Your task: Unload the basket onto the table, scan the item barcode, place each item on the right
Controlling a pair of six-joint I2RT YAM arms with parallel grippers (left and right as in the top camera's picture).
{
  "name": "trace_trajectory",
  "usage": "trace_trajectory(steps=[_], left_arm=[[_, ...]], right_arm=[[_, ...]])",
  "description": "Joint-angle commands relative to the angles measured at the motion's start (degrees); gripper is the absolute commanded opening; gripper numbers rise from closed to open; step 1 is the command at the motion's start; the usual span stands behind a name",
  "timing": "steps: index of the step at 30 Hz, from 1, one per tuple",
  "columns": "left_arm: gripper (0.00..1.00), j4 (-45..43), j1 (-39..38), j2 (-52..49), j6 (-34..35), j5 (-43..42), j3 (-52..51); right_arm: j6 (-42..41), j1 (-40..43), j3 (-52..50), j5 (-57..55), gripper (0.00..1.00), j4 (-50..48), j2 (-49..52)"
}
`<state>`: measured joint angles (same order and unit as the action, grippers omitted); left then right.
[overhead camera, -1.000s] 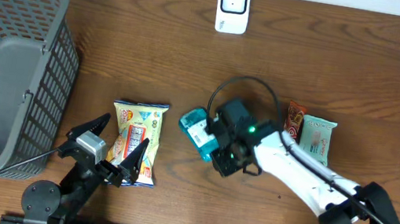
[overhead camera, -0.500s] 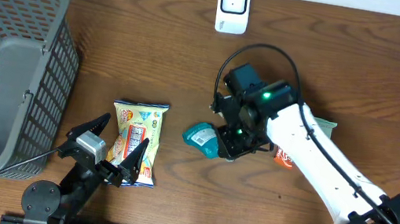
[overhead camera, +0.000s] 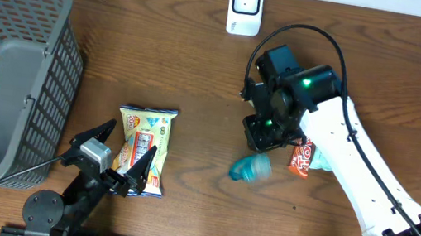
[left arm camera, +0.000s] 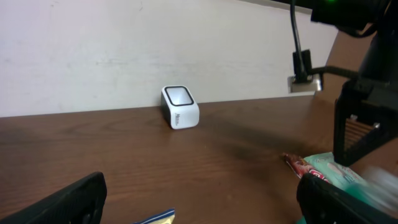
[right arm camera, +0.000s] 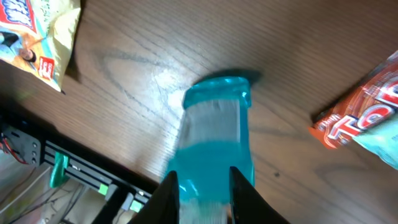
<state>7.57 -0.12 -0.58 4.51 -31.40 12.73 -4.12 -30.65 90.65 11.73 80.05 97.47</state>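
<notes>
Between the right pincer's [right arm camera: 205,193] narrowed jaws hangs the packet [right arm camera: 214,137], gripped by one end so its faces stay clear — handy, I'd judge, for showing a barcode to the scanner [overhead camera: 245,8], well beyond it. Over a snack bag [overhead camera: 147,125] the left pincer [overhead camera: 120,151] gapes wide — empty.

Ahead of the right gripper [overhead camera: 261,142], up to the scanner [overhead camera: 244,8]: bare wood, open for passage. Just to its right, blocked low by an orange wrapper [overhead camera: 300,159] and a mint packet [right arm camera: 382,137] lying together. To its left, a free strip of table as far as the yellow chip bag [overhead camera: 142,145], with the left gripper [overhead camera: 127,149] spread wide there. Left of that gripper, hemmed by the grey basket [overhead camera: 63,37]. Between the right fingers, no room: filled by the teal packet [right arm camera: 214,130]
</notes>
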Motion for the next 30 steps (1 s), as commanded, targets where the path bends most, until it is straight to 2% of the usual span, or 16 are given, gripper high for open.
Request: trace_trajectory(steps=[1, 6, 10, 13, 14, 15, 18, 25, 28, 30], left_arm=[[0.98, -0.1, -0.2, 0.3, 0.3, -0.6, 0.1], [0.98, -0.1, -0.2, 0.3, 0.3, -0.6, 0.1], [0.98, -0.1, -0.2, 0.3, 0.3, -0.6, 0.1], [0.97, -0.1, -0.2, 0.3, 0.3, -0.6, 0.1], [0.98, -0.1, -0.2, 0.3, 0.3, -0.6, 0.1], [0.98, -0.1, -0.2, 0.3, 0.3, -0.6, 0.1], [0.98, -0.1, -0.2, 0.3, 0.3, -0.6, 0.1], [0.98, -0.1, -0.2, 0.3, 0.3, -0.6, 0.1], [0.98, -0.1, -0.2, 0.3, 0.3, -0.6, 0.1], [0.98, -0.1, -0.2, 0.3, 0.3, -0.6, 0.1]], right_arm=[[-0.5, 0.3, 3.0, -2.4, 0.15, 0.5, -0.2], [-0.6, 0.3, 3.0, -4.1, 0.19, -0.4, -0.2], [-2.7, 0.2, 2.8, -4.2, 0.35, -0.6, -0.2], [-6.5, -0.2, 0.4, -4.1, 0.42, -0.5, -0.2], [-7.2, -0.7, -1.5, -4.1, 0.49, -0.6, -0.2], [-8.8, -1.8, -4.7, -4.2, 0.56, -0.6, -0.2], [-18.9, -4.8, -14.3, -5.9, 0.66, -1.6, -0.2], [-36.2, -7.2, -24.7, -10.8, 0.72, -2.3, -0.2], [-43.1, -7.9, -30.1, -11.1, 0.81, -4.0, -0.2], [-45.6, -8.2, -34.2, -10.4, 0.92, -7.8, -0.2]])
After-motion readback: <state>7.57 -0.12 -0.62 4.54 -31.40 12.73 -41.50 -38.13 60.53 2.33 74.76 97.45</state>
